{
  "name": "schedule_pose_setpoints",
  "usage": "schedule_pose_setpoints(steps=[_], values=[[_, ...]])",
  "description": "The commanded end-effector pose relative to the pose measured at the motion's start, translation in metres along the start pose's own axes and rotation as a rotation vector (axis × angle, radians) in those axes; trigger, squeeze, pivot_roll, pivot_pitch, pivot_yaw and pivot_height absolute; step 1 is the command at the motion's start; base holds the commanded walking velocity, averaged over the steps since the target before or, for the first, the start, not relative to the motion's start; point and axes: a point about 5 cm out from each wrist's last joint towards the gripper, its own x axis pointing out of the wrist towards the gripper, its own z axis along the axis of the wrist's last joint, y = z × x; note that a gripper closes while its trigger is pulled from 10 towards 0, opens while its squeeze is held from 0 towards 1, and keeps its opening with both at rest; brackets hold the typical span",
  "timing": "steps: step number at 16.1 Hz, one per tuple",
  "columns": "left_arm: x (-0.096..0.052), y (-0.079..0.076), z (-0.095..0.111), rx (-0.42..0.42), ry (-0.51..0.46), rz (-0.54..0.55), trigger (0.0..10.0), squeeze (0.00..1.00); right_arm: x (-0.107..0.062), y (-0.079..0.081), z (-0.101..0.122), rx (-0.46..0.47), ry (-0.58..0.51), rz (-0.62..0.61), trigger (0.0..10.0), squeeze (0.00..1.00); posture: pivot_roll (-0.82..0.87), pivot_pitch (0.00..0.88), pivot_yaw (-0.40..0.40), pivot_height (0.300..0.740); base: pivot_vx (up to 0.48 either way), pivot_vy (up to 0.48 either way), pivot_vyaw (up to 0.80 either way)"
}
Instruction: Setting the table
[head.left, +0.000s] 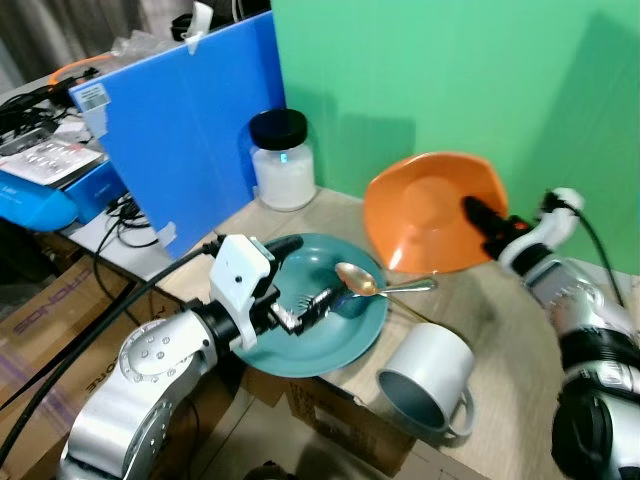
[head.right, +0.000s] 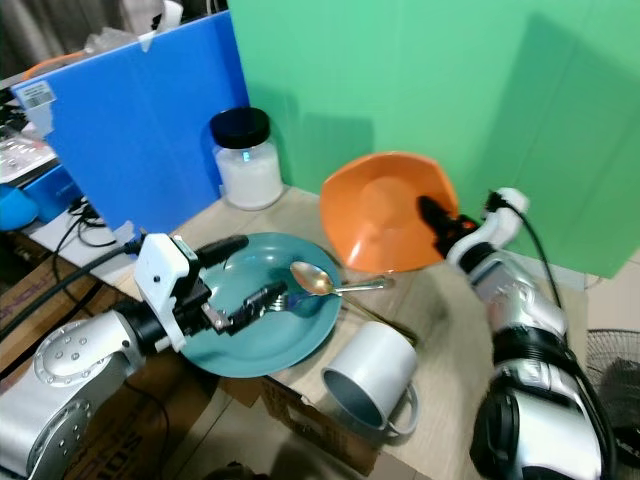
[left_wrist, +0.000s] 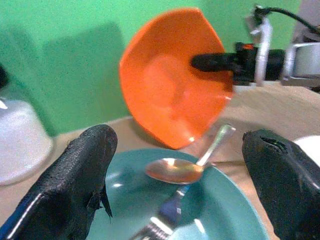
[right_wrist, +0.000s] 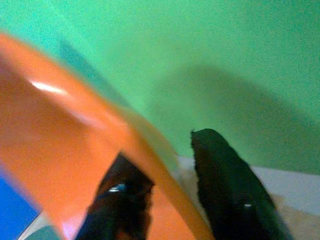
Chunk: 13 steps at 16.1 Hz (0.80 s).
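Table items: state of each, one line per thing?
orange bowl: lifted, tilted on edge, rim pinched by right tool
teal plate: flat on table
spoon: lying on plate
mug: on its side
jar: upright, lid on
left tool: open over plate

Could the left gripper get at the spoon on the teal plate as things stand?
Probably yes. The left gripper hovers open over the teal plate, and the spoon lies just ahead of its fingers with a fork beside it. The orange bowl, held up by the right gripper, is off the plate.
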Motion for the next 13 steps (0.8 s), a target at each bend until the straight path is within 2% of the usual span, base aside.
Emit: schedule_pose_setpoints(steps=[1, 3, 4, 6, 8, 9, 10, 11, 12, 13], values=[[-0.001, 0.006, 0.002, 0.02, -0.004, 0.035, 10.0, 0.0, -0.001, 0.004, 0.013, -0.013, -0.066, 0.001, 0.0, 0.0, 0.11, 0.0, 0.087, 0.74, 0.0, 0.0, 0.0], [0.001, 0.012, 0.006, 0.035, -0.031, 0.084, 10.0, 0.0, -0.013, 0.014, 0.035, -0.061, -0.19, 0.008, 0.0, 0.0, 0.11, 0.0, 0.087, 0.74, 0.0, 0.0, 0.0], [0.003, 0.017, 0.008, 0.048, -0.054, 0.134, 10.0, 0.0, -0.026, 0.029, 0.049, -0.118, -0.277, 0.025, 0.0, 0.0, 0.1, 0.0, 0.09, 0.74, 0.0, 0.0, 0.0], [0.004, 0.02, 0.01, 0.046, -0.071, 0.17, 10.0, 0.0, -0.036, 0.043, 0.053, -0.164, -0.308, 0.033, 0.0, 0.0, 0.09, 0.0, 0.091, 0.74, 0.0, 0.0, 0.0], [0.004, 0.018, 0.009, 0.041, -0.069, 0.169, 10.0, 0.0, -0.04, 0.05, 0.046, -0.219, -0.283, 0.02, 0.0, 0.0, 0.09, 0.0, 0.094, 0.74, 0.0, 0.0, 0.0], [0.005, 0.017, 0.008, 0.04, -0.064, 0.16, 10.0, 0.0, -0.039, 0.051, 0.04, -0.249, -0.247, -0.003, 4.9, 0.0, 0.08, 0.0, 0.098, 0.74, 0.0, 0.0, 0.0], [0.006, 0.016, 0.007, 0.038, -0.063, 0.151, 10.0, 0.0, -0.039, 0.049, 0.034, -0.273, -0.202, -0.051, 8.0, 0.0, 0.08, 0.0, 0.097, 0.74, 0.0, 0.0, 0.0], [0.006, 0.015, 0.006, 0.039, -0.059, 0.146, 10.0, 0.0, -0.04, 0.04, 0.026, -0.293, -0.143, -0.113, 10.0, 0.8, 0.08, 0.0, 0.095, 0.74, 0.0, 0.0, 0.0], [0.005, 0.014, 0.006, 0.04, -0.055, 0.144, 10.0, 0.0, -0.04, 0.036, 0.023, -0.299, -0.119, -0.129, 10.0, 1.0, 0.08, 0.0, 0.094, 0.74, 0.0, 0.0, 0.0], [0.005, 0.013, 0.004, 0.043, -0.046, 0.13, 10.0, 0.0, -0.04, 0.03, 0.018, -0.293, -0.078, -0.155, 10.0, 1.0, 0.09, 0.0, 0.092, 0.74, 0.0, 0.0, 0.0]])
